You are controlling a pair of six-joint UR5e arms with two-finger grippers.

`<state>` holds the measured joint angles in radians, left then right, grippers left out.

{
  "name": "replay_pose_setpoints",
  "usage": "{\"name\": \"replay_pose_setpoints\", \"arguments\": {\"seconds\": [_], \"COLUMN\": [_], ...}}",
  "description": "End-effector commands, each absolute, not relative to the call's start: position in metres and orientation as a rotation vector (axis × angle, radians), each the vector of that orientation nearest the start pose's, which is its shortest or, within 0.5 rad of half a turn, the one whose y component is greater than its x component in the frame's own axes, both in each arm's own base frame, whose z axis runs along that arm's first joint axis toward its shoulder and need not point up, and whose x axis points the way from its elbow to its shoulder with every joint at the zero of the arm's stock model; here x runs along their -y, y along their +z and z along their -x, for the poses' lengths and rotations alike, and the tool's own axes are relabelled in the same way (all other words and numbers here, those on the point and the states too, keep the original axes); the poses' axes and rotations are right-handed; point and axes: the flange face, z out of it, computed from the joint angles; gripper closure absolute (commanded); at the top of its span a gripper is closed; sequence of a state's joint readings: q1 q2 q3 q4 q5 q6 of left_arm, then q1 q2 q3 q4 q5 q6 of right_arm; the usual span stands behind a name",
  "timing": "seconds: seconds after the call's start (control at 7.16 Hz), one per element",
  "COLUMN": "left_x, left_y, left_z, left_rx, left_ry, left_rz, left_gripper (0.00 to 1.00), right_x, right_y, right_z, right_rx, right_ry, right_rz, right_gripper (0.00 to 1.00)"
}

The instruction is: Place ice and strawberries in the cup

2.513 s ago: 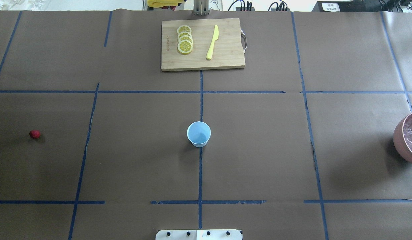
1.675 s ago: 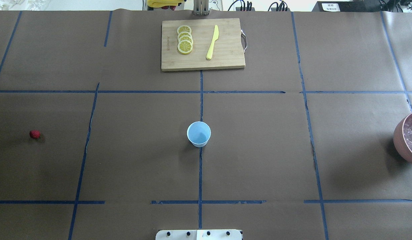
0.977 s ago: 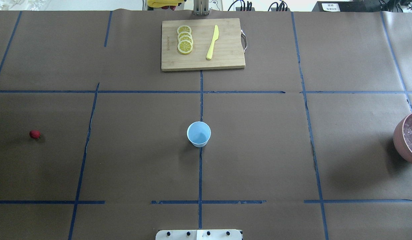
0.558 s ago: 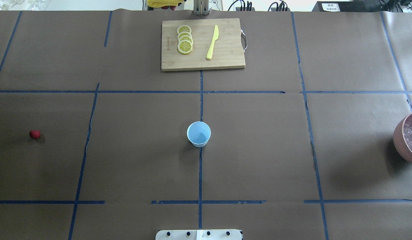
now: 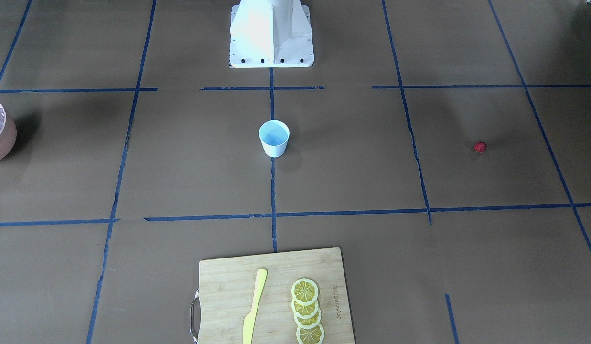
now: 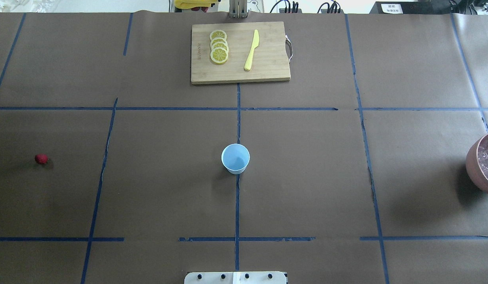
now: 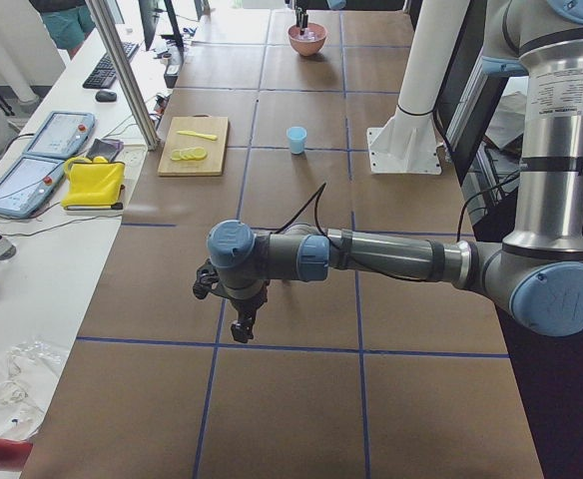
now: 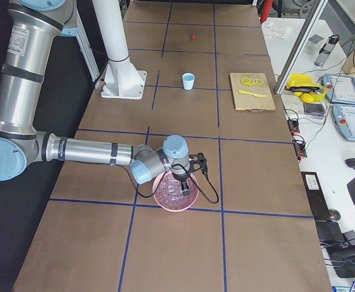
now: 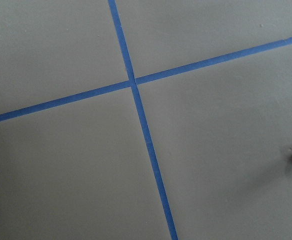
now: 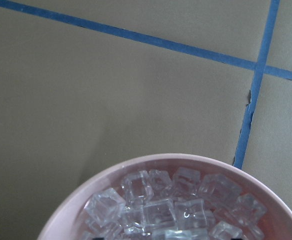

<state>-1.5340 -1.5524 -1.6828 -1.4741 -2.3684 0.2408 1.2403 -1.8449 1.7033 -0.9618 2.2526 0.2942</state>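
Now the right pincer [image 8: 181, 185] has dropped over the ice [image 10: 161, 210] in the bowl [image 10: 111, 174] (just 1 dark tip overhead); grip unreadable, likewise the left pincer [image 7: 240, 332]. Strawberry [image 6: 41, 159] lies far left, cup [image 6: 235, 158] empty mid tabletop [image 6: 307, 177]: 0 loaded.

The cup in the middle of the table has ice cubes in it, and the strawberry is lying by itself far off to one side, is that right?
Not quite: the cup is empty, as the overhead exterior view shows. The ice is in the pink bowl. The strawberry does lie by itself far off to one side.
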Motion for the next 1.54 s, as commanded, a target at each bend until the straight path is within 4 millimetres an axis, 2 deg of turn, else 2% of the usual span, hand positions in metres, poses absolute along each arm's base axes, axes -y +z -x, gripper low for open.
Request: {"name": "replay_pose_setpoints", "arguments": {"seconds": [0.0, 0.14, 0.28, 0.42, 0.56, 0.84, 1.12, 1.4], "left_x": [0.484, 0.484, 0.484, 0.484, 0.484, 0.484, 0.484, 0.485], "left_y": [0.621, 0.621, 0.621, 0.621, 0.621, 0.621, 0.621, 0.62], "left_z": [0.044, 0.044, 0.044, 0.044, 0.044, 0.044, 0.044, 0.044], "left_rx": [-0.795, -0.796, -0.796, -0.796, -0.796, -0.796, -0.796, -0.796], "left_ry": [0.261, 0.261, 0.261, 0.261, 0.262, 0.262, 0.262, 0.262], "left_rz": [-0.077, -0.077, -0.077, -0.077, -0.079, -0.079, -0.079, -0.08], "left_gripper": [0.0, 0.0, 0.0, 0.0, 0.0, 0.0, 0.0, 0.0], "right_x": [0.397, 0.393, 0.388, 0.386, 0.385, 0.383, 0.386, 0.395], "right_y": [0.654, 0.658, 0.663, 0.665, 0.666, 0.668, 0.658, 0.632], "right_z": [0.07, 0.07, 0.068, 0.066, 0.066, 0.065, 0.066, 0.041], "right_rx": [0.752, 0.749, 0.741, 0.738, 0.737, 0.735, 0.741, 0.753], "right_ry": [-0.216, -0.231, -0.244, -0.243, -0.246, -0.258, -0.268, -0.22], "right_rz": [-0.22, -0.217, -0.213, -0.211, -0.21, -0.21, -0.23, -0.293], "right_gripper": [0.15, 0.17, 0.29, 0.54, 0.7, 0.93, 0.96, 0.96]}}
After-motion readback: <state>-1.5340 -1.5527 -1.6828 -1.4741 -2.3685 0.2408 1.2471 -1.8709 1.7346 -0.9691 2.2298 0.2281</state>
